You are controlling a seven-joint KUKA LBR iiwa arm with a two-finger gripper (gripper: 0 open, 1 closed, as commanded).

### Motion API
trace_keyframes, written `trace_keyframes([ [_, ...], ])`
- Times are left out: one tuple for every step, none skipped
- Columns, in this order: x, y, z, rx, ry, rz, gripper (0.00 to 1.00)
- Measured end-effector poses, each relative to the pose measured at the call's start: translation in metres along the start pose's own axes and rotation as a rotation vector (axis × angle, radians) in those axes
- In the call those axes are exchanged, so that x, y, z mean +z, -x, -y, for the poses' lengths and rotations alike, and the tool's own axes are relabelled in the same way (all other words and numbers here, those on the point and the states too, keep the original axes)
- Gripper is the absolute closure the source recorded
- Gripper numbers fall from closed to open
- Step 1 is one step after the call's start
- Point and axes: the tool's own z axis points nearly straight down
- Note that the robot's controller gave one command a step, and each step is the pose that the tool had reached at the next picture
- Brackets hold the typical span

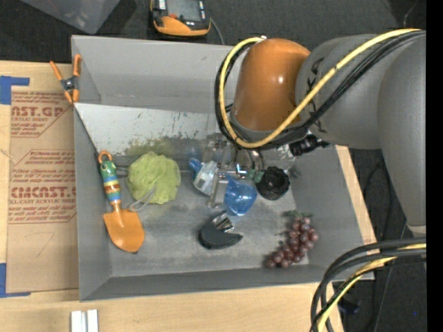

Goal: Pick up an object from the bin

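My gripper [225, 166] is low in the middle of the bin, just under the arm's orange cover. Right below it lies a clear blue plastic piece [240, 198], with a smaller blue and clear piece [201, 173] at its left side. Whether either is touched, I cannot tell. A black round thing [273, 183] sits just to the right of the gripper. A black clip-like thing [219, 234] lies nearer the front.
A green mesh sponge [155, 178] lies left of centre. Along the left wall lies an orange toy shovel [119, 213] with a striped handle. A bunch of dark purple grapes [293, 243] rests at the front right. The arm covers the bin's back right.
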Motion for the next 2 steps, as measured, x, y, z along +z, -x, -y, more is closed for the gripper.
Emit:
trace_keyframes([
  [-0.014, -0.007, 0.019, -0.142, -0.001, 0.007, 0.00],
  [0.037, -0.003, 0.062, 0.108, -0.001, -0.001, 0.00],
])
